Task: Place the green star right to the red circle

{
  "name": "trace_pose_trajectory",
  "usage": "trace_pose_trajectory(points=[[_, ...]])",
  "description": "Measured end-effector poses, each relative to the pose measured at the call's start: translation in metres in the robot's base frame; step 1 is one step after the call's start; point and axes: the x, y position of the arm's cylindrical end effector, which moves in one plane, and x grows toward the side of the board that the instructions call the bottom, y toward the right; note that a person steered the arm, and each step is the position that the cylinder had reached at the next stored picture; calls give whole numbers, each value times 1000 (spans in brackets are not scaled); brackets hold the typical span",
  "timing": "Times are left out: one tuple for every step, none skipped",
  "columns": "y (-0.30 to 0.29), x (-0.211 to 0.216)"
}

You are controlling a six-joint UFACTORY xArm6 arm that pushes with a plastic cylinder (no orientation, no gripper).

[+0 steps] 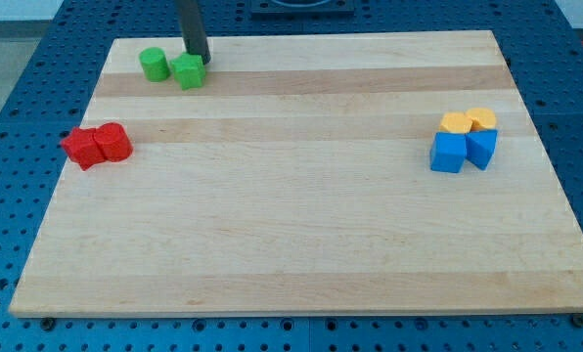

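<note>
The green star (188, 71) lies near the top left of the wooden board (301, 215), with a green circle (155, 65) just to its left. My tip (199, 59) stands at the star's upper right edge, touching or nearly touching it. The red circle (113, 143) sits at the board's left edge, well below the green pair, pressed against a red star (81, 149) on its left.
At the view's right sit two yellow blocks (456, 123) (481, 119) above a blue cube (448, 154) and another blue block (481, 148), all clustered. Blue perforated table surrounds the board.
</note>
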Motion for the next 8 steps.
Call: trace_pose_trajectory(points=[[-2,43],[-2,78],[-2,94],[-5,83],[-14,50],[-43,66],[-43,102],[-43,109]])
